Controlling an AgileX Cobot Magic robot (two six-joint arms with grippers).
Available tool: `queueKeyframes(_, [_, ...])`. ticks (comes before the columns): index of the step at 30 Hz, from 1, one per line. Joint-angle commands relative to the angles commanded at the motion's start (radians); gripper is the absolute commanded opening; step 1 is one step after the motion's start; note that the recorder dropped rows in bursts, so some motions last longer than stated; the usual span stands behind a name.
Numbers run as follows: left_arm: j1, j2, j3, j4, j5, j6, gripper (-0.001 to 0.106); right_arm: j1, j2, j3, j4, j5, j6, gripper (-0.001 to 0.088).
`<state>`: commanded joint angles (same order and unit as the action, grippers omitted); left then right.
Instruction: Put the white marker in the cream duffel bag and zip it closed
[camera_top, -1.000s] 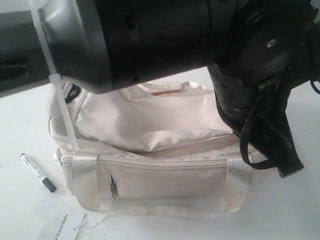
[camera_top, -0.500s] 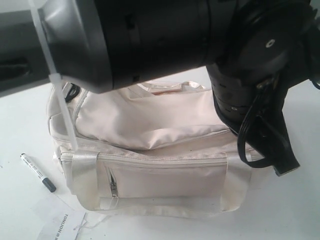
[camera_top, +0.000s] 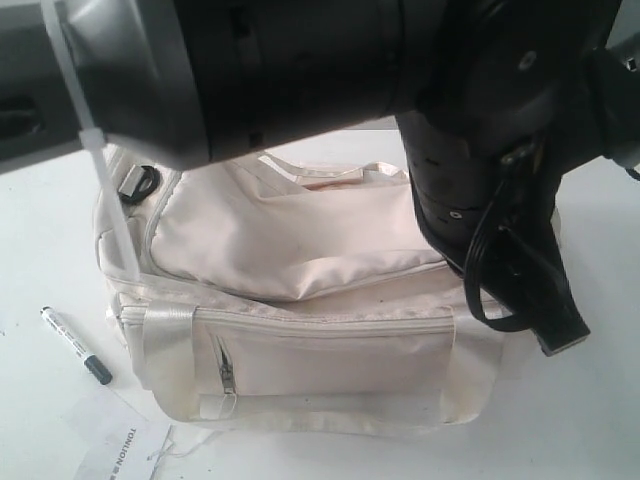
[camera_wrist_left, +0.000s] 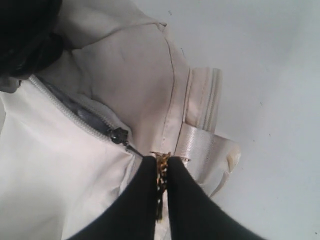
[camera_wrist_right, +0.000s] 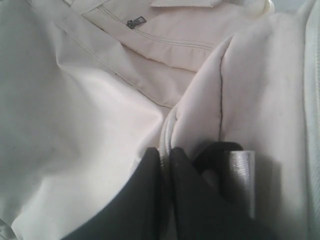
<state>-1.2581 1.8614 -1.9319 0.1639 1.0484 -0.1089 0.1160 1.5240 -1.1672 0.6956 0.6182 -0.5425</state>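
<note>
- Cream duffel bag (camera_top: 300, 240) fills the middle of the exterior view. It is soft, floppy cloth that will likely sag, so grip it by seams or hardware.
- White marker (camera_top: 72, 343) lies lower left on the table (camera_top: 600, 420), just beside the bag. It looks light, stiff and smooth; pinch it mid-barrel.
- Left gripper (camera_wrist_left: 161, 161) pinches the gold zip pull (camera_wrist_left: 161, 180).
- Right gripper (camera_wrist_right: 165, 152) is pressed together on a fold of bag fabric.

Arm (camera_top: 300, 70): bulky black casing, with a grey-silver section at one end. White zip tie (camera_top: 110, 200) hangs off it. Black cable (camera_top: 475, 275) loops from the round wrist joint (camera_top: 520, 90). The left gripper (camera_wrist_left: 161, 161) and right gripper (camera_wrist_right: 165, 151) have smooth black tapered fingers.
</note>
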Motion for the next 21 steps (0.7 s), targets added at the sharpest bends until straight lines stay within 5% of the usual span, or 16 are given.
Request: queueKeyframes(21, [0.000,0.042,0.000,0.032,0.107,0.087,0.000,-0.037,0.002,-0.058,-0.024,0.068,0.005,0.0000])
